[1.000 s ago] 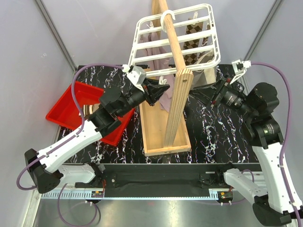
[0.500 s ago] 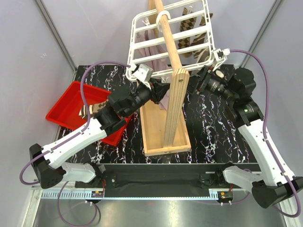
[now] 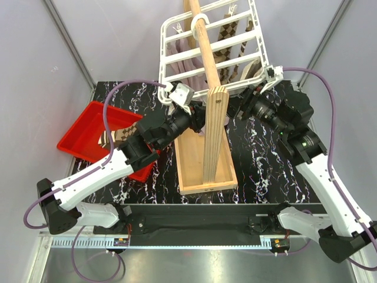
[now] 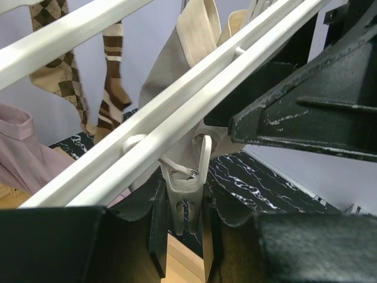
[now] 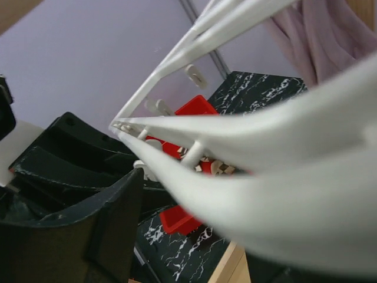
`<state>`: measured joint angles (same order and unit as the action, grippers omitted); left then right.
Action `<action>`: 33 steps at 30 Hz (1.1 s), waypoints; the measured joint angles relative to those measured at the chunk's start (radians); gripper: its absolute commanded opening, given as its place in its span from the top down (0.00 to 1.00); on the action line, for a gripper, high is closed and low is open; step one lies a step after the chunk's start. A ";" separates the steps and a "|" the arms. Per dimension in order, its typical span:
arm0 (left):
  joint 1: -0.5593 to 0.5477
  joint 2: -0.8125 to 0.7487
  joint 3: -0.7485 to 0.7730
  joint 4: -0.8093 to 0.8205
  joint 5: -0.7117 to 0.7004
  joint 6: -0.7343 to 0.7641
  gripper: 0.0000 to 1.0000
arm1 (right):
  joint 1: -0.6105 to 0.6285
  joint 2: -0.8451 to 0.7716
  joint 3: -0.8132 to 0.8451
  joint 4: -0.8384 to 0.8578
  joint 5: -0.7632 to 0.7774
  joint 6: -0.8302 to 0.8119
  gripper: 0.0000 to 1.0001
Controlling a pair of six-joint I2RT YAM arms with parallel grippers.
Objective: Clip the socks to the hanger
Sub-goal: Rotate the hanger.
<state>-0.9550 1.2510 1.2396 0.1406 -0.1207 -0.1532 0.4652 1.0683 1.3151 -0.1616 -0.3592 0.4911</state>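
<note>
The white hanger (image 3: 215,41) hangs by its hook on the wooden pole, tilted. Checkered and striped brown-and-cream socks (image 3: 228,47) and a mauve sock (image 3: 182,62) are clipped under it. My left gripper (image 3: 198,118) is under the hanger's near edge. In the left wrist view its jaws (image 4: 182,227) are shut on a white clip peg (image 4: 188,188) dangling from a hanger bar (image 4: 177,112), with a beige sock (image 4: 191,35) behind it. My right gripper (image 3: 242,106) is at the hanger's near right corner. In the right wrist view the hanger's rim (image 5: 247,177) runs between its fingers (image 5: 112,230).
A red bin (image 3: 94,127) at the left holds a checkered sock (image 3: 115,137). The tall wooden stand (image 3: 213,130) rises from a wooden base tray (image 3: 194,171) between the arms. The table top (image 3: 265,171) is black marble.
My right gripper moved left to the hanger's corner, and the hanger swung and tilted. My left gripper barely moved, under the hanger's near edge.
</note>
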 measured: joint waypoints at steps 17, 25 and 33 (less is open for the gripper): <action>0.016 0.000 0.062 -0.068 0.266 -0.032 1.00 | 0.006 -0.235 -0.110 -0.177 0.087 -0.057 0.17; 0.050 0.063 0.165 -0.118 0.405 -0.159 1.00 | 0.007 -0.225 -0.183 -0.012 0.051 0.004 0.21; 0.061 0.083 0.174 -0.127 0.455 -0.245 0.98 | 0.007 -0.220 -0.188 0.078 0.054 0.023 0.25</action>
<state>-0.8936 1.3338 1.4139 0.0135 0.3344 -0.3981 0.4725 0.8486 1.1267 -0.0834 -0.3054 0.5140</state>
